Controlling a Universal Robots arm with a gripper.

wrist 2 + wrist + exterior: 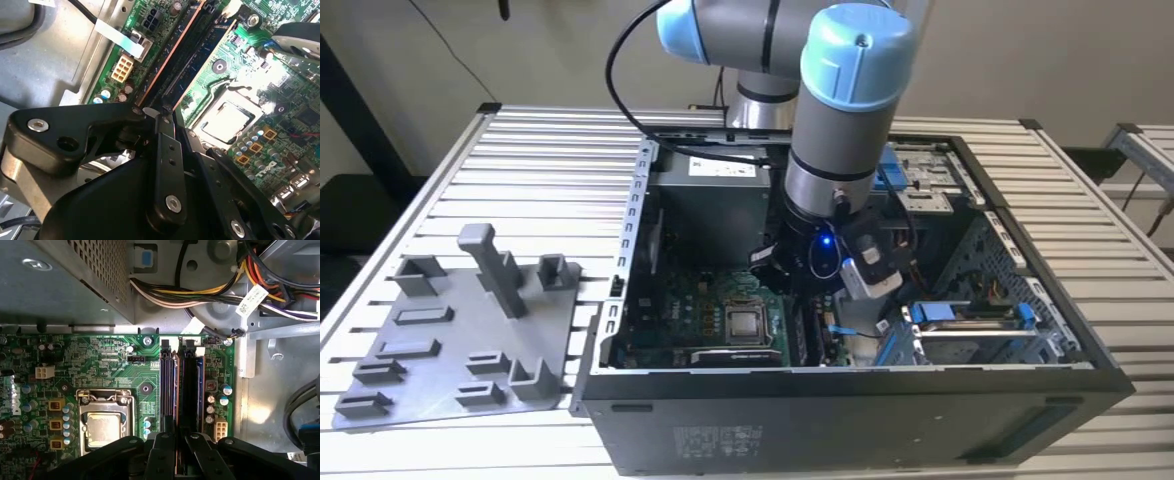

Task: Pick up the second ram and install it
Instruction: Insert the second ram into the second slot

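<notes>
My black hand (175,450) is pressed together edge-on over the long, narrow dark second ram (175,390), bearing it into the green motherboard's (100,365) slot.

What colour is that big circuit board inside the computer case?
Green. The circuit board shows best in the first wrist view, dotted with small components.
</notes>
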